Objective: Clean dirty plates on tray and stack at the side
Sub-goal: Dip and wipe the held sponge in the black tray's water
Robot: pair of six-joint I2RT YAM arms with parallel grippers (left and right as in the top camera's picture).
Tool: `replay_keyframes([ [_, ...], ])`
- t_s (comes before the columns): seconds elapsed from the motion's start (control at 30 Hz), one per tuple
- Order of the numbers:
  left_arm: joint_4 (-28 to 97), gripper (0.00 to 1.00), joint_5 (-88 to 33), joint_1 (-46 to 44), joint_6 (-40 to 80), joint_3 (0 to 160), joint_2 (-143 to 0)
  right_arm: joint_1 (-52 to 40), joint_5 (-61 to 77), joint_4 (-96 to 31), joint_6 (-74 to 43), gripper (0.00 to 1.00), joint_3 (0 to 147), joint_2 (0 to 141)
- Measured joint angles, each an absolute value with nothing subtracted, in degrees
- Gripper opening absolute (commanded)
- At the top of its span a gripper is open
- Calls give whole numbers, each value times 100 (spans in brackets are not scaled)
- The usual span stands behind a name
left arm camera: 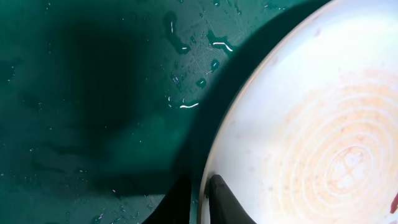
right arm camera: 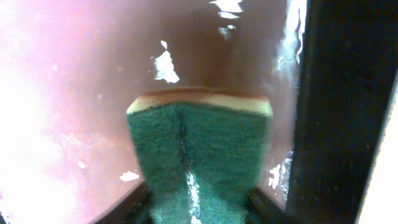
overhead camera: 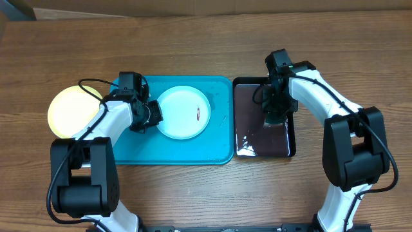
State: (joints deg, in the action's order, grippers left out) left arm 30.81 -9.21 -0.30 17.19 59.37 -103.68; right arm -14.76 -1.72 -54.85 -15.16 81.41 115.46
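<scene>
Two plates in view: yellow-green plate (overhead camera: 71, 111) on table (overhead camera: 193, 38), just off left edge of tray (overhead camera: 219, 148); white plate (overhead camera: 183, 113) mid-tray, red-brown specks (overhead camera: 197, 115) on it. Third plate not seen. One tray, one black pan (overhead camera: 248, 109) just beside tray's right edge, one sponge (right arm camera: 199, 155).

Left gripper (overhead camera: 153, 115) nearly closed, pinching white plate's left rim. Right gripper (overhead camera: 273, 116) low in pan's murky water, closing on sponge sides.

Step, likely: wetting sponge before scrubbing white plate. Next move calls for carrying sponge to tray and wiping specks while left gripper steadies plate.
</scene>
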Motion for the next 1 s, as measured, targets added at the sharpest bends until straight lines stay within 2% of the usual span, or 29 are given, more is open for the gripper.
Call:
replay_keyframes([
  [0.1,3085,13,-921,-30,1719,5937,-10368,-1476,-163,-5487,-1492,25,8141,11546],
  [0.13,3085,13,-921,-30,1719,5937,-10368,-1476,-134,-5487,-1496,20,8141,11546],
  [0.2,3085,13,-921,-30,1719,5937,-10368,-1474,-64,-5483,-1483,4,8141,11546],
  [0.53,3085,13,-921,-30,1719,5937,-10368,-1472,156,-5465,-1490,4,8143,11546],
  [0.77,3068,13,-921,-30,1719,5937,-10368,-1479,416,-6563,-1472,4,9067,11485],
  [1.0,3052,13,-921,-30,1719,5937,-10368,-1684,-113,-6978,-1474,4,9386,10527],
])
